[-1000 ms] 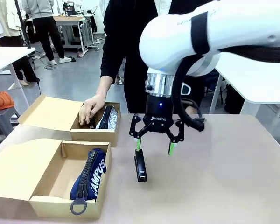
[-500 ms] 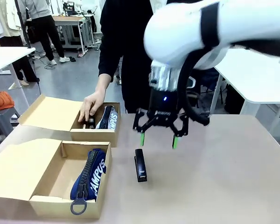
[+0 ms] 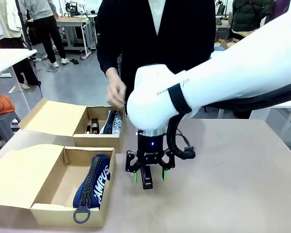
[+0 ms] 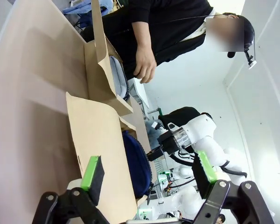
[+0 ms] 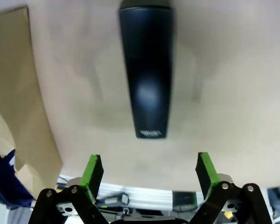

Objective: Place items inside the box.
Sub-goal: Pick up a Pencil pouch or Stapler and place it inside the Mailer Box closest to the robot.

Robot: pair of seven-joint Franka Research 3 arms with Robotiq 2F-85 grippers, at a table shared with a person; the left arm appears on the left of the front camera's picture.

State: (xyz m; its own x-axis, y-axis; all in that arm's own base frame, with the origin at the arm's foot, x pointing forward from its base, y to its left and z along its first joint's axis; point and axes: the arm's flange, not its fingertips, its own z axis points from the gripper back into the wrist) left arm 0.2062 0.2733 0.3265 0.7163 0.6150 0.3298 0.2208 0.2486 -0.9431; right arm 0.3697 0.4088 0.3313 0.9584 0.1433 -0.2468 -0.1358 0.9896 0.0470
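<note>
The left tool (image 4: 148, 167) hangs spread and empty. The pouch (image 3: 96, 182) lies in the near box (image 3: 48, 211). The right tool (image 3: 149, 177), spread wide, has dropped to straddle the stapler (image 5: 147, 84) on the tabletop (image 3: 233, 184), so a pinch looks due next.

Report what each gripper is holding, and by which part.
Nothing is held. The right gripper is open over the black stapler; left gripper open too.
</note>
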